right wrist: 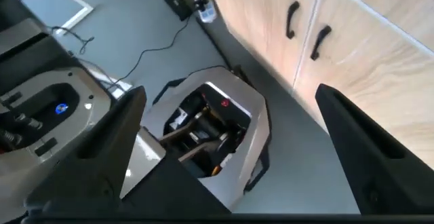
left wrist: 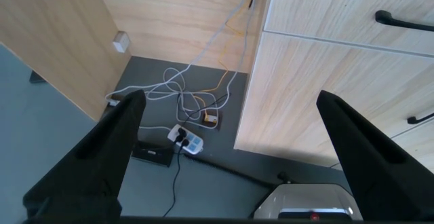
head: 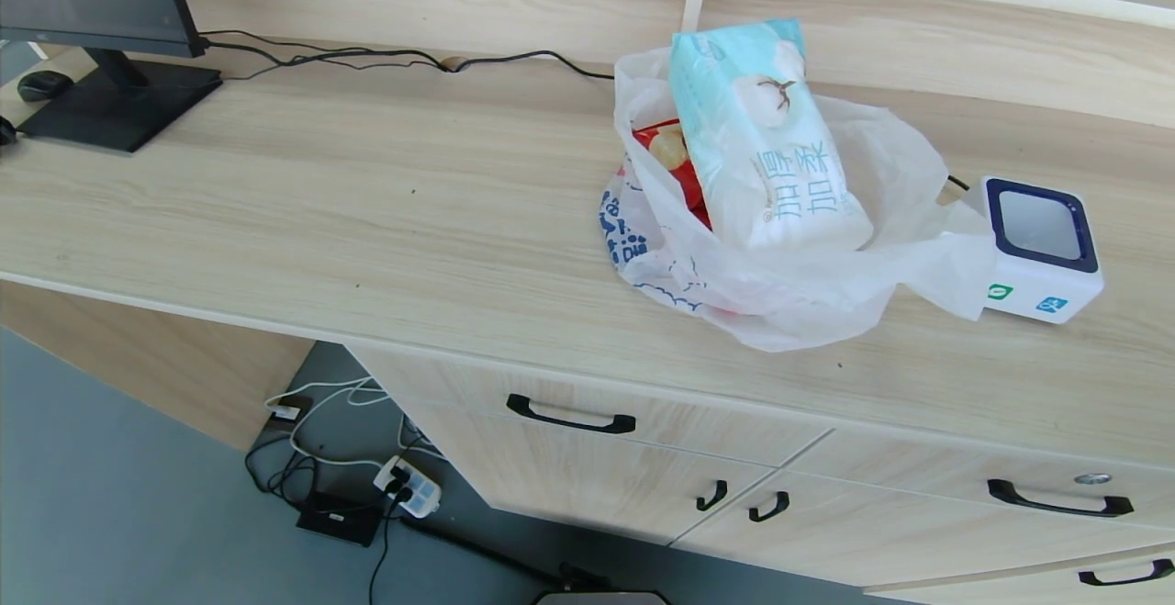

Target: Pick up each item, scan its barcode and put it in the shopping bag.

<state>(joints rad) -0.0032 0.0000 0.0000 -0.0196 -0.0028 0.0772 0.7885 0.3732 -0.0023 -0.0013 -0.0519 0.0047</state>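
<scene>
A white plastic shopping bag [head: 826, 265] lies on the wooden counter [head: 367, 219], right of centre. A pale blue and white tissue pack [head: 762, 137] leans out of its mouth, and a red snack packet [head: 675, 160] sits inside beside it. The white barcode scanner [head: 1042, 247] with a dark-framed window stands just right of the bag, touching its edge. My left gripper [left wrist: 230, 102] hangs open below the counter, over the floor in front of the drawers. My right gripper [right wrist: 230, 95] is also open, low beside the cabinet doors, with nothing between its fingers.
A monitor stand [head: 119, 100] and mouse [head: 41, 84] sit at the counter's far left, with a black cable [head: 413, 59] along the back wall. Drawers with black handles [head: 569, 417] lie under the counter. A power strip [left wrist: 186, 139] and cables lie on the floor.
</scene>
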